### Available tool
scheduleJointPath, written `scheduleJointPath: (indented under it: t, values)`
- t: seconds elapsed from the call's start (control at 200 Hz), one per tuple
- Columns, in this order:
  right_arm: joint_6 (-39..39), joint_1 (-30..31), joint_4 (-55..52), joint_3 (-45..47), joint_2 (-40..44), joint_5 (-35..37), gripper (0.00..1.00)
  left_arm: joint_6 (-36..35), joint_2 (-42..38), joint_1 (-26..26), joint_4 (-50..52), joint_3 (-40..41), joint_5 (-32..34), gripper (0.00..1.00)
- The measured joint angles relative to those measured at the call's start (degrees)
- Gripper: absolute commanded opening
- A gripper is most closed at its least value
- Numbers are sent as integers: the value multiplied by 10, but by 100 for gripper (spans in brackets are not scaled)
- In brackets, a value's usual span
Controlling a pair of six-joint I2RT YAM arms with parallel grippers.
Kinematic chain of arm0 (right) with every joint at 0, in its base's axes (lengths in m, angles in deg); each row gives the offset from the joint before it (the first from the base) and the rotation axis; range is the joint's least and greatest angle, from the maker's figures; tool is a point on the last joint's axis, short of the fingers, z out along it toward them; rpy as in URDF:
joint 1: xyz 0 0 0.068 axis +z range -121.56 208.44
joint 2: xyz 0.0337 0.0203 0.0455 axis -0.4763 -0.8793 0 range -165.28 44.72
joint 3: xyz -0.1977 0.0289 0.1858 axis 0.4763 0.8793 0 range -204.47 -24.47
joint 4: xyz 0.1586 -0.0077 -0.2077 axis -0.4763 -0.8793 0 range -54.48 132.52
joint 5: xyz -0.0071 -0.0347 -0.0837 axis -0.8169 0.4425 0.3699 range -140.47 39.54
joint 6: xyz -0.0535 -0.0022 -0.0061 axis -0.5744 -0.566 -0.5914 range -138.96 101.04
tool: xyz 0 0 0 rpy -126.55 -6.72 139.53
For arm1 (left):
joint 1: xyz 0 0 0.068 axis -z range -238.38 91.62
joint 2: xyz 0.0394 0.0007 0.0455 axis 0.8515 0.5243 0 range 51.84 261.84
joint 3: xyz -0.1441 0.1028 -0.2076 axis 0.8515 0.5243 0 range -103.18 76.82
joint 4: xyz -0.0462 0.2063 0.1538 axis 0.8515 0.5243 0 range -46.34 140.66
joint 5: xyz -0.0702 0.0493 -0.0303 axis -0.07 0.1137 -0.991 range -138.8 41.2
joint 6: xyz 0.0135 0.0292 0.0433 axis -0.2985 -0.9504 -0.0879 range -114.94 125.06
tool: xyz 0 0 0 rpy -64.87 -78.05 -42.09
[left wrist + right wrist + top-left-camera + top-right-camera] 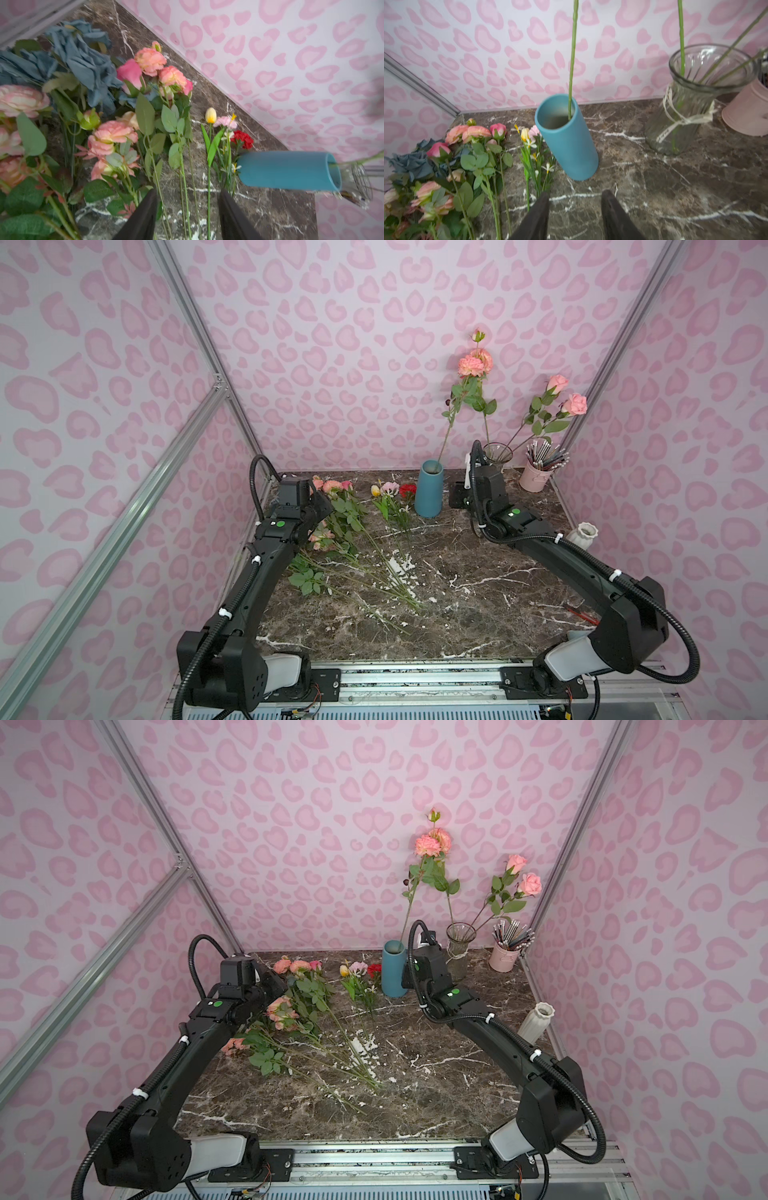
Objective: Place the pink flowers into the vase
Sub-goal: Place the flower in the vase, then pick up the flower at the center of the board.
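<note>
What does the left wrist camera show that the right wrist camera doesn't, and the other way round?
Only the left wrist view shows the red carnation. Only the right wrist view shows the pink pot. Both show the blue vase, the pink flowers lying on the table, the blue flowers and the yellow tulip.

Pink heart-print walls (374,323), dk marble tabletop (478,593).

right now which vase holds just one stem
The blue cylinder vase: a single green stem stands in it, while the clear glass vase holds several.
</note>
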Motion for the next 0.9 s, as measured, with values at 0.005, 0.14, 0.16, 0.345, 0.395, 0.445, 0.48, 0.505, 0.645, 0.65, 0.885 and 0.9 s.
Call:
scheduleJointPath:
  t: [0.005, 0.14, 0.16, 0.345, 0.395, 0.445, 0.48, 0.505, 0.645, 0.65, 0.885, 0.9]
  values:
    - [1, 0, 0, 4, 3, -3, 45, 1, -2, 3, 0, 1, 2, 52]
    - [8, 0, -3, 48, 52, -17, 45, 35, -30, 58, 13, 24, 24, 50]
    - [8, 0, -2, 52, 58, -18, 45, 40, -31, 65, 13, 29, 28, 49]
    - [12, -8, -25, 63, 80, -26, 44, 103, -35, 141, 30, 79, 35, 46]
    - [12, -12, -35, 63, 84, -30, 44, 120, -37, 153, 32, 93, 35, 45]
    - [12, -19, -43, 68, 91, -32, 44, 136, -38, 165, 32, 105, 34, 42]
    - [17, -25, -46, 71, 96, -34, 44, 150, -39, 174, 33, 113, 33, 40]
    - [16, -29, -48, 74, 100, -39, 44, 157, -40, 178, 33, 119, 31, 38]
    - [21, -47, -59, 90, 117, -62, 44, 202, -49, 193, 29, 145, 18, 37]
    - [22, -47, -60, 91, 118, -63, 44, 204, -49, 193, 29, 146, 18, 36]
    - [23, -61, -67, 105, 126, -89, 44, 254, -31, 196, 14, 186, -21, 32]
    - [23, -62, -66, 106, 126, -90, 44, 256, -29, 196, 14, 188, -23, 32]
